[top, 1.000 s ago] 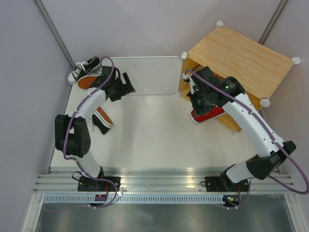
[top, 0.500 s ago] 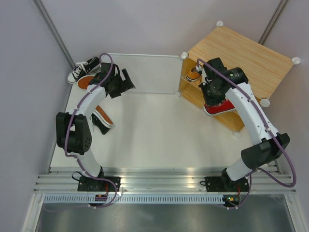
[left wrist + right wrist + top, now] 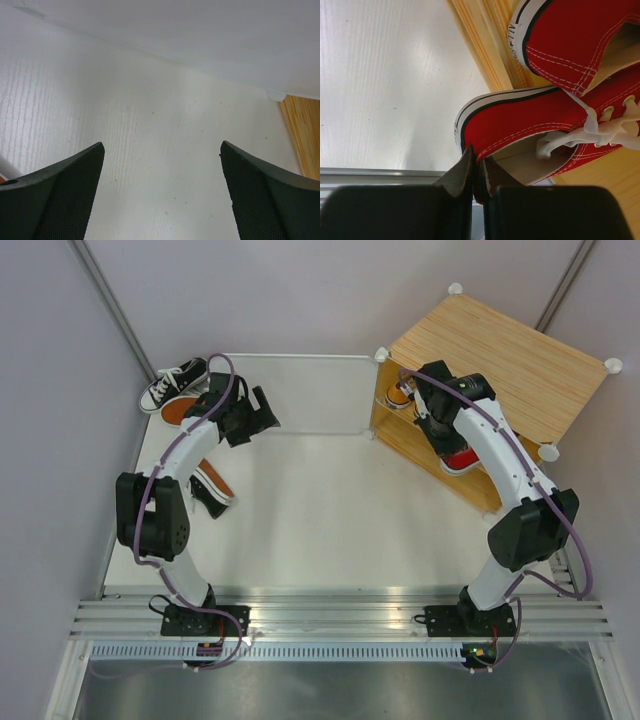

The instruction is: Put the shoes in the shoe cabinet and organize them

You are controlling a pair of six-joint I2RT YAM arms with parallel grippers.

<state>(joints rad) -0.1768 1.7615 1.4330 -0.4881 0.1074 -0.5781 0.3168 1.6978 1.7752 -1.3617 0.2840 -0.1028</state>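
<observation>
**Shoes half shelved:** My left claw [image 3: 262, 410] hangs wide open and empty over the desk [image 3: 320, 510]. Just to its left lie a black shoe [image 3: 175, 381] and an orange-soled shoe [image 3: 185, 408]. A third shoe [image 3: 212, 488] lies back from the claw, beside that arm's elbow. None of the three is shelved, so I judge roughly half the job is left.

Across the desk, my right claw [image 3: 477, 167] is pinched almost closed on the heel collar of a red shoe [image 3: 520, 125], reaching into the shoe cabinet [image 3: 500, 350]. Just beyond the claw sits a second red shoe [image 3: 570, 45], and to the claw's left an orange shoe [image 3: 400, 393] is already inside.

Only the overhead view shows the waiting shoes and the orange one, but there the arm hides the grip. Only the right wrist view shows the grip and the red pair side by side. I cannot tell whether the held shoe rests on the wood. The left wrist view shows bare desk between spread fingers [image 3: 60, 200].
</observation>
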